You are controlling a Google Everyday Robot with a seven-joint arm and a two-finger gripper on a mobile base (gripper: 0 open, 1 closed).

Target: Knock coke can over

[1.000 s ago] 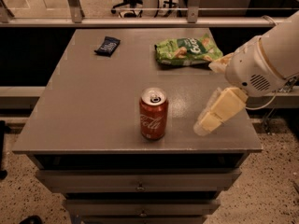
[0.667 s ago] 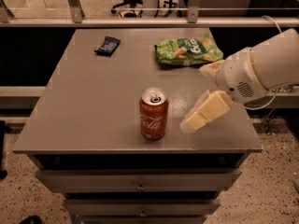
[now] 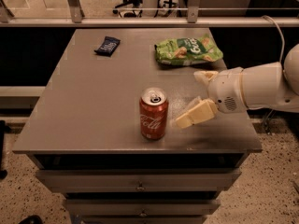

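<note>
The coke can [image 3: 153,114] is a small red can with white script and a silver top. It stands upright on the grey table [image 3: 93,101], near the front edge and a little right of the middle. My gripper [image 3: 194,115], cream-coloured on a white arm that comes in from the right, is low over the table just right of the can. A small gap shows between its tip and the can's side.
A green crisp bag [image 3: 188,50] lies at the back right of the table, behind the arm. A small dark blue wrapper [image 3: 107,45] lies at the back left. Drawers [image 3: 140,186] sit under the tabletop. A metal rail [image 3: 140,21] runs behind the table.
My gripper has moved left across the table toward the can and now sits close beside it. The can has not moved and still stands upright.
</note>
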